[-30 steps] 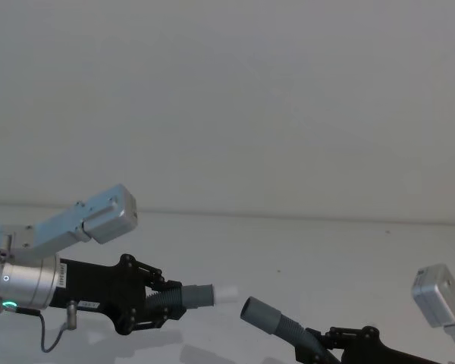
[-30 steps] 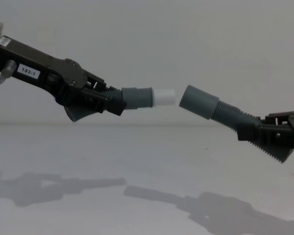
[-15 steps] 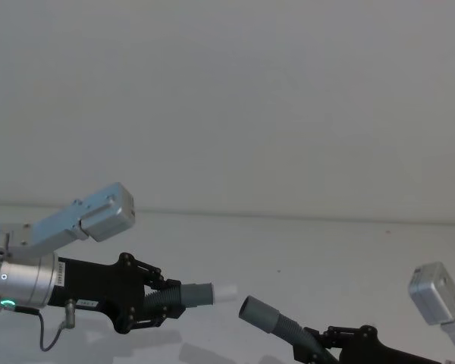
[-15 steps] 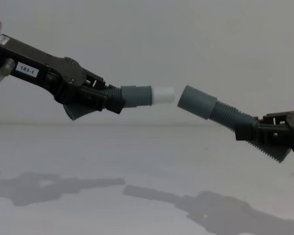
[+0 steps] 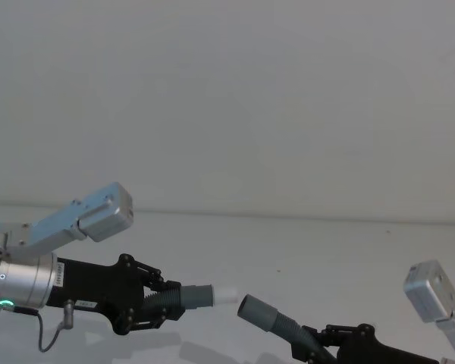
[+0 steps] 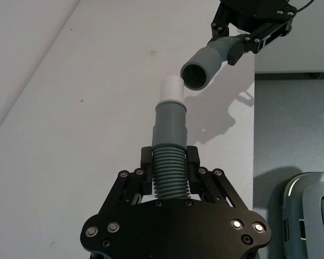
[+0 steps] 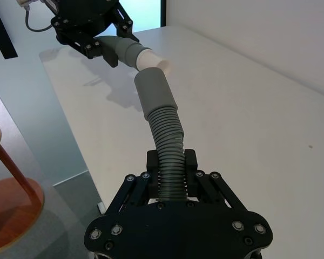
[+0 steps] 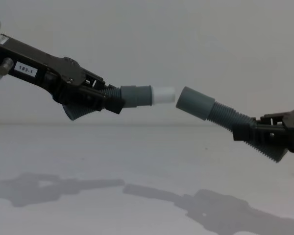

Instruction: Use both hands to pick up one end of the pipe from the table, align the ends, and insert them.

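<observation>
Both pipe pieces are held in the air above the white table (image 8: 137, 161). My left gripper (image 8: 110, 100), with the "183-1" label, is shut on the corrugated part of one pipe piece (image 6: 169, 172). Its grey cuff (image 8: 136, 95) and white tip (image 8: 164, 94) point right. My right gripper (image 8: 245, 131) is shut on the other pipe piece, whose wider socket cuff (image 8: 195, 103) angles up and left. The white tip sits just off the socket's mouth (image 6: 197, 70), nearly touching its rim and not inside it. The two ends are not in line; the socket tilts.
The table's edge (image 7: 70, 129) drops to a grey floor, where a wooden stool (image 7: 5, 178) stands. A pale grey wall (image 5: 227, 98) rises behind the table. A grey and white machine (image 6: 308, 210) stands beyond the same edge of the table.
The gap between the white tip and the socket has closed to almost nothing. My right gripper has moved its piece left; the left piece has barely shifted.
</observation>
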